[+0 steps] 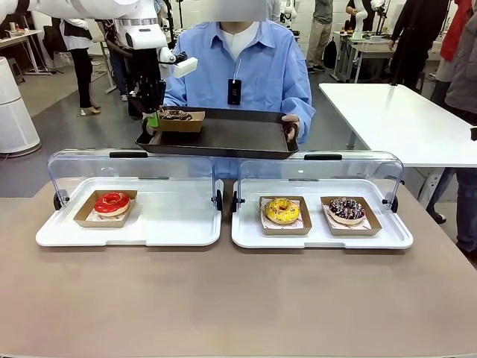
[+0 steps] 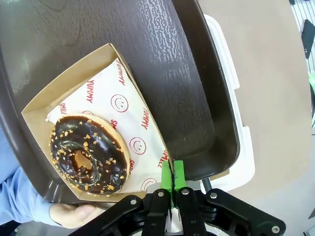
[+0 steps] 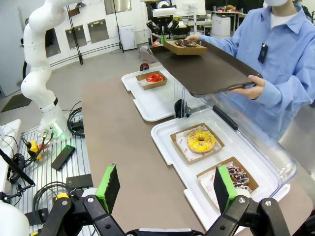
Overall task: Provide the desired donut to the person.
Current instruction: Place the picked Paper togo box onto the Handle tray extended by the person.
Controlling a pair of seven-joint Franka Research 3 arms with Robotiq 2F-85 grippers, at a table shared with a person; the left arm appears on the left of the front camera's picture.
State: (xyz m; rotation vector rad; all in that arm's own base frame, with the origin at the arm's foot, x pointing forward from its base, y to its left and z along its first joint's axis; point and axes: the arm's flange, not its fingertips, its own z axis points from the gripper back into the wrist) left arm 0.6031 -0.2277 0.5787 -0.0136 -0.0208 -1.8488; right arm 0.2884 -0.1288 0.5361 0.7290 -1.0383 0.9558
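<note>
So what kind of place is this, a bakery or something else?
Probably a robotics lab staged as a donut counter: donuts in lidded display trays, loose cables by a white robot arm, plain work tables behind.

Person's hand at 7 o'clock largely hidden under tray, tray cropped at 12 o'clock, box corner behind left end effector

4 donuts | 4 cardboard boxes | 2 white trays | probably 2 clear lids | 1 dark tray
</note>
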